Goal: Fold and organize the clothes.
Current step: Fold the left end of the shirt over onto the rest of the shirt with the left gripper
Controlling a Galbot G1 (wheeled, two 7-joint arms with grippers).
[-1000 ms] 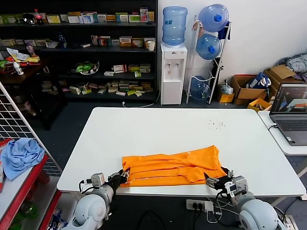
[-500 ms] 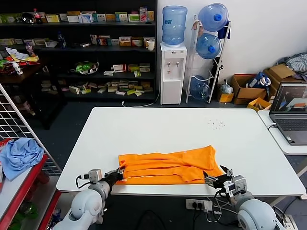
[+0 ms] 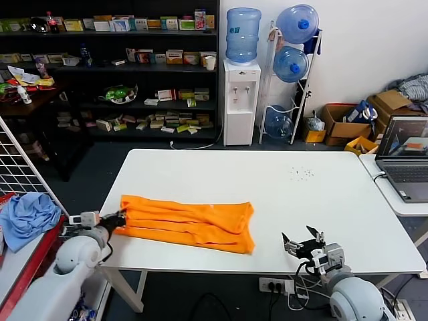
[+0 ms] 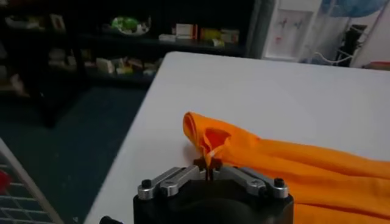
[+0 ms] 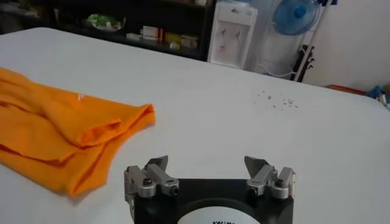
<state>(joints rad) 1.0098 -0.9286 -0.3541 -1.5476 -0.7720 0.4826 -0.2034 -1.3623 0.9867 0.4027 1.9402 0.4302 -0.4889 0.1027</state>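
One gripper's doing the work: your left gripper [image 4: 209,175] is pinching the orange T-shirt [image 3: 187,224] edge to drag the whole shirt left; the right gripper [image 3: 302,244] is idling wide open beside the shirt.

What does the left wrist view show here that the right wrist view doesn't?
Only the left wrist view: the left gripper shut on the T-shirt, pinching a bunched end near the table's edge, with floor beyond. Only the right wrist view: the right gripper, open and empty over bare table, apart from the shirt's other end, and a patch of small specks. Both: the orange shirt, the white table, shelves and the water dispenser behind.
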